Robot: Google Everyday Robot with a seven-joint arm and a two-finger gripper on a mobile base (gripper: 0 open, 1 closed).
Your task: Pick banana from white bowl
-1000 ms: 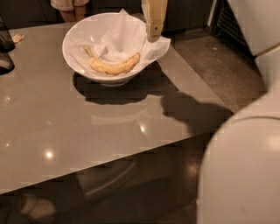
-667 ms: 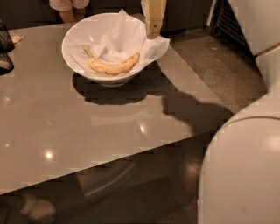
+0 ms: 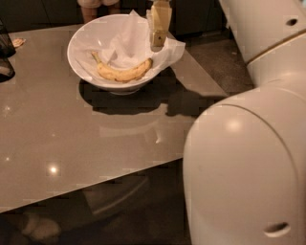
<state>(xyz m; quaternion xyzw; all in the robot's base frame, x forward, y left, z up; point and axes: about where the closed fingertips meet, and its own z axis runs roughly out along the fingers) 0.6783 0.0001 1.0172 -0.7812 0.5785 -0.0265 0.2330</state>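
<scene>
The banana (image 3: 122, 72) is yellow and curved and lies in the white bowl (image 3: 83, 62) on crumpled white paper (image 3: 131, 45). The bowl stands on the far part of the glossy grey table (image 3: 86, 143). My gripper (image 3: 159, 42) hangs above the bowl's right rim, just up and right of the banana's right end, and is apart from it. It holds nothing that I can see.
My white arm and body (image 3: 248, 158) fill the right side. A dark object (image 3: 5, 57) stands at the table's far left edge. A person's legs (image 3: 98, 5) stand behind the table. The floor (image 3: 215, 57) lies to the right of the table.
The view of the table and bowl has stayed the same. The gripper stays over the bowl's right rim and sits a little lower toward the banana.
</scene>
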